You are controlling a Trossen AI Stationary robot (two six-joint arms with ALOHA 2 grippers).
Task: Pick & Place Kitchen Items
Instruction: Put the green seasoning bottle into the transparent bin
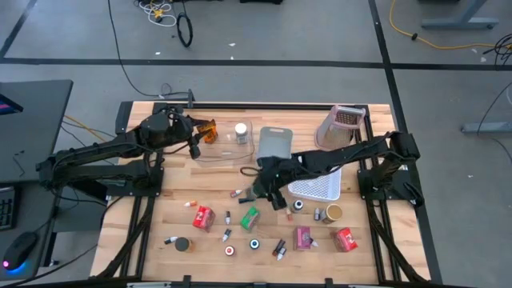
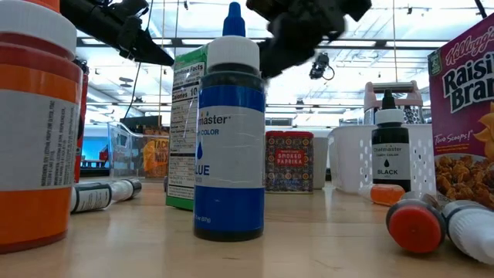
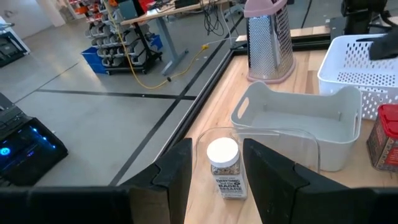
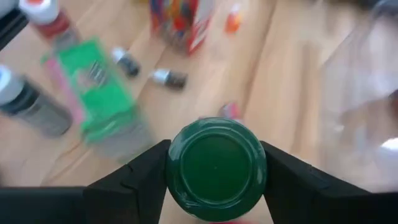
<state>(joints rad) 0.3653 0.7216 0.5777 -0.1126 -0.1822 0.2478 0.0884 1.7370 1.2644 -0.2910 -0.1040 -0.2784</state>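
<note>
Right tool (image 4: 214, 171) is clamped on a round, dark green lidded jar (image 4: 214, 163), one dark finger on each side of the lid; in the high view it sits over the middle of the worktop (image 1: 160, 228), just beside the white perforated basket (image 1: 316, 188). The jar is hard and rigid, so it should take a firm squeeze without harm, but its smooth round cap looks slippery and could twist between flat fingers; I would hold it across the widest part of the lid, as it is held now. It seems light.

Left tool (image 3: 214, 180) hangs at the far left of the worktop with its fingers part open and holding nothing, over a clear plastic bin (image 1: 224, 142). Between its fingers shows a small white-capped spice jar (image 3: 225, 168) standing in that bin, labelled "EVERYTHING BAGEL".

Readable from the low view: a blue food-colour bottle (image 2: 228, 131) marked "COLOR" and "BLUE", a black one (image 2: 390, 143) marked "BLACK", a red tin (image 2: 289, 160) reading "SMOKED PAPRIKA", and a purple cereal box (image 2: 465, 116) with "Kellogg's Raisin Bran".
</note>
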